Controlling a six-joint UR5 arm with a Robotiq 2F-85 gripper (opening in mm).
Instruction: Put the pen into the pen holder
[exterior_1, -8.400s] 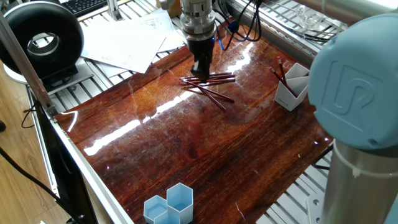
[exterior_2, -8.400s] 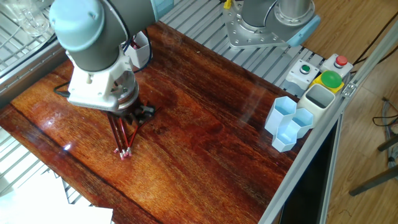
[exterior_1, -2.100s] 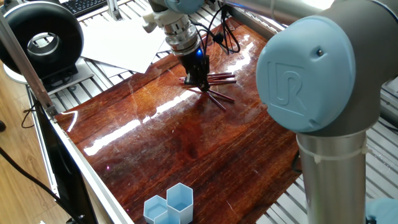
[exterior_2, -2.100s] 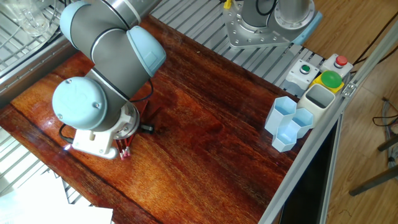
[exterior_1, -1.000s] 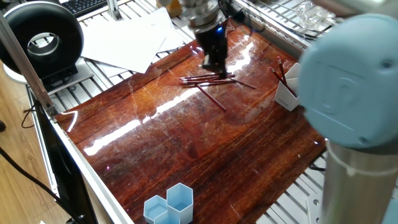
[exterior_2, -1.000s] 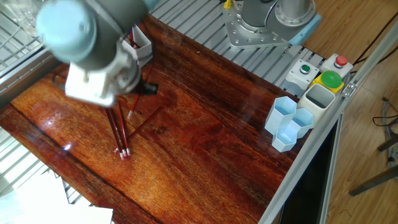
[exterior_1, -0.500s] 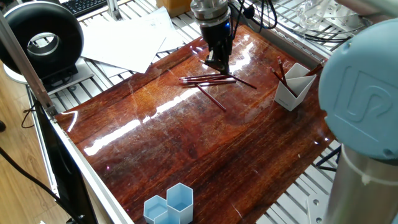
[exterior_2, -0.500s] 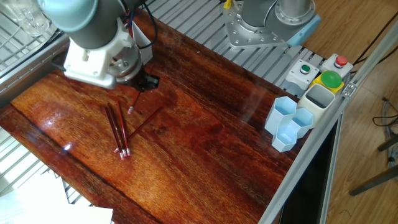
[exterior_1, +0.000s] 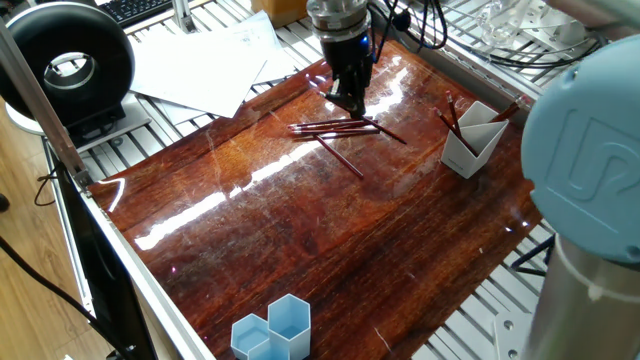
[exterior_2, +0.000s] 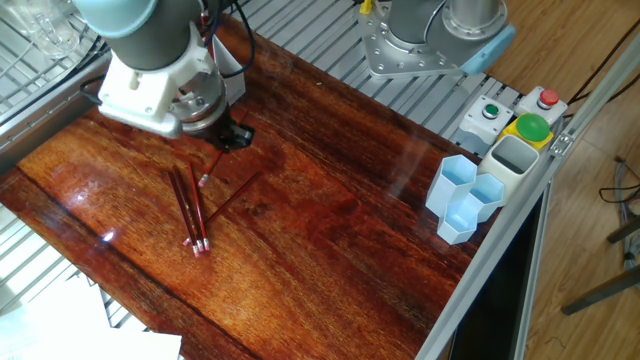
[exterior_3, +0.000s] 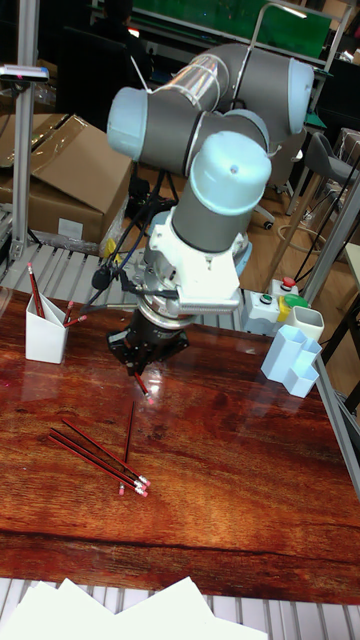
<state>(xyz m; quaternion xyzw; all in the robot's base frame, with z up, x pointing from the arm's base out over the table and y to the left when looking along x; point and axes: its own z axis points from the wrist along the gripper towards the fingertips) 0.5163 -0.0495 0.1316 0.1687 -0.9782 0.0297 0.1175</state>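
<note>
While the black two-finger gripper (exterior_3: 140, 368) pinches one thin dark-red pen (exterior_3: 139, 382) near its middle, note that the pen's lower tip has lifted clear of the glossy red-brown wooden bench (exterior_1: 330, 250). You now have a secure pick, by appearance. Remaining loose red pens (exterior_2: 190, 212) lie below. Carry toward the small white angular plastic pen holder (exterior_1: 470, 140) at the bench's far edge.

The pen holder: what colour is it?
White. The pen holder shows best in one fixed view, at the table's edge with dark red pens in it.
</note>
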